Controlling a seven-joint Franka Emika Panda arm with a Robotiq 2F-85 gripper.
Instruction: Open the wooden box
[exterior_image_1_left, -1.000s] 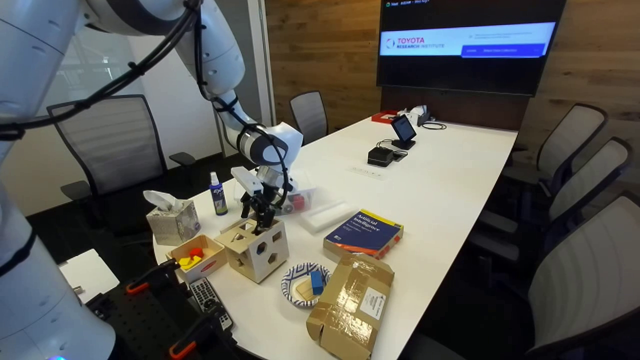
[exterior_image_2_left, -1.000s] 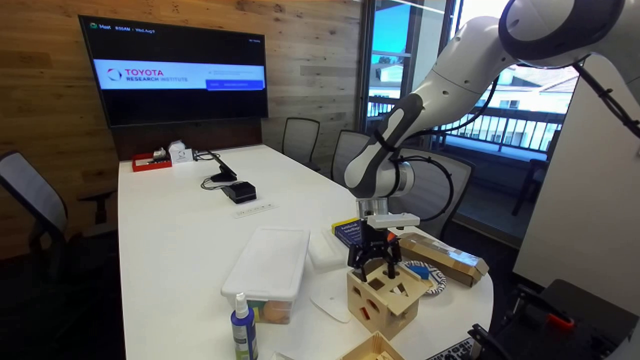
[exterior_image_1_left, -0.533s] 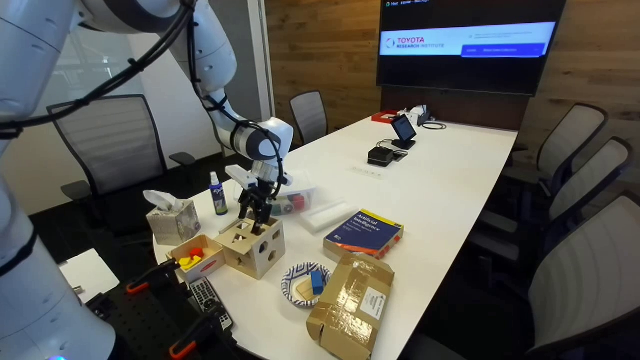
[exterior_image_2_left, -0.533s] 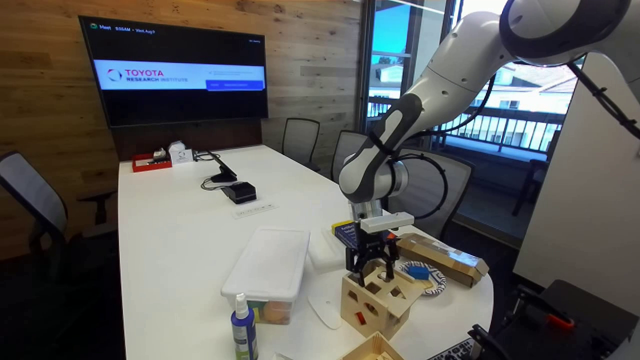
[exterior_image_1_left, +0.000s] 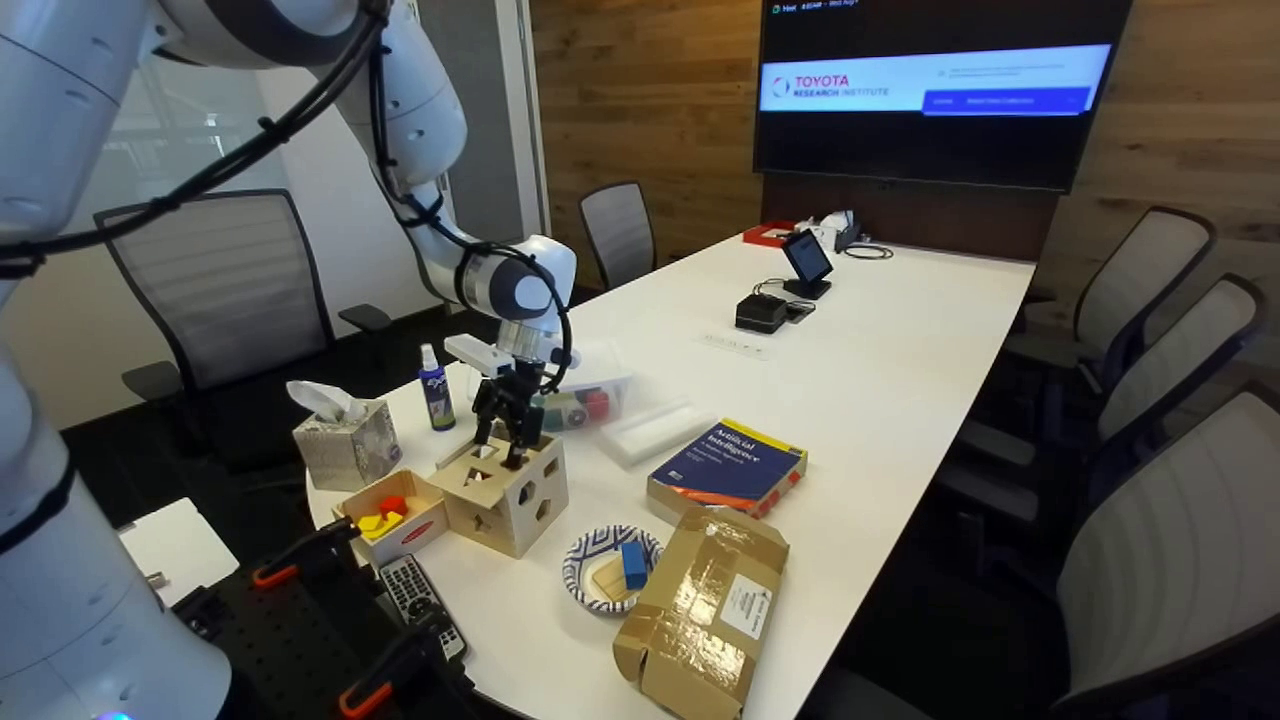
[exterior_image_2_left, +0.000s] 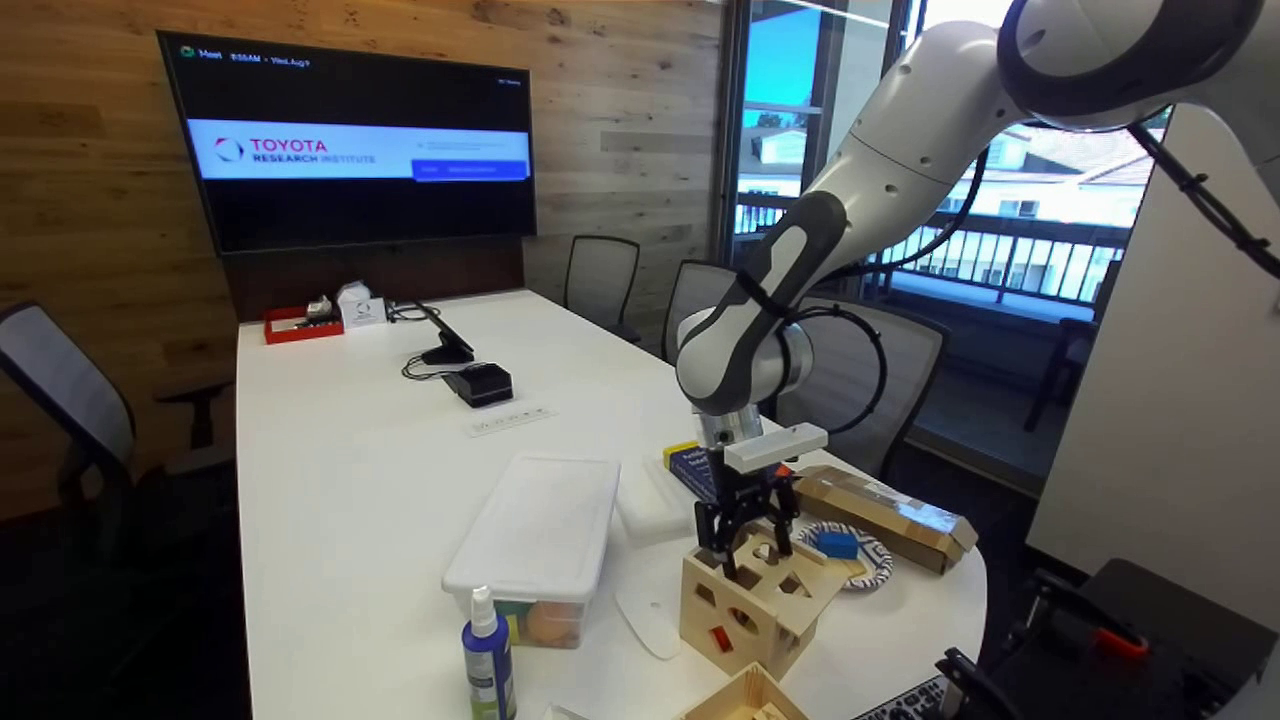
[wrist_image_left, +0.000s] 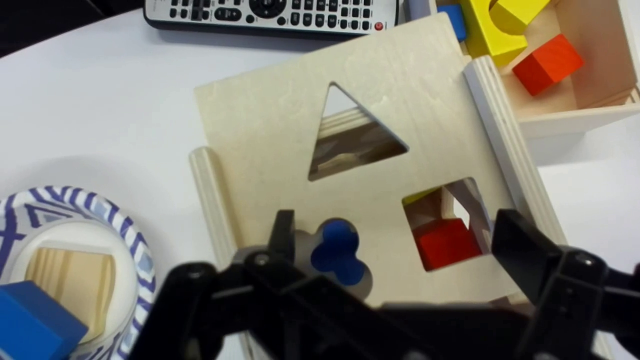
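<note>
The wooden box (exterior_image_1_left: 508, 515) stands on the white table, below my gripper (exterior_image_1_left: 498, 450); both also show in an exterior view, the box (exterior_image_2_left: 728, 622) and the gripper (exterior_image_2_left: 757, 562). In the wrist view the box's lid (wrist_image_left: 260, 125) has triangular, square and clover-shaped holes. It lies between two side rails and sticks out past them at the top. A narrow gap shows at its lower right end. Red and blue blocks show through the holes. My gripper (wrist_image_left: 395, 230) is open, its fingers apart at the lid, one by the clover hole and one by a rail. Whether the tips touch is unclear.
A shallow wooden tray (exterior_image_1_left: 412, 535) with yellow and red pieces stands against the box. A remote (exterior_image_1_left: 415, 595) and a patterned plate (exterior_image_1_left: 574, 568) lie close by. A cardboard packet (exterior_image_1_left: 700, 620), a book (exterior_image_1_left: 725, 465), a spray bottle (exterior_image_2_left: 487, 665) and a plastic tub (exterior_image_2_left: 540, 525) surround it.
My gripper and the wooden box have shifted together a little to the left in both exterior views, mostly in the first half second. The fingers stay apart at the lid.
</note>
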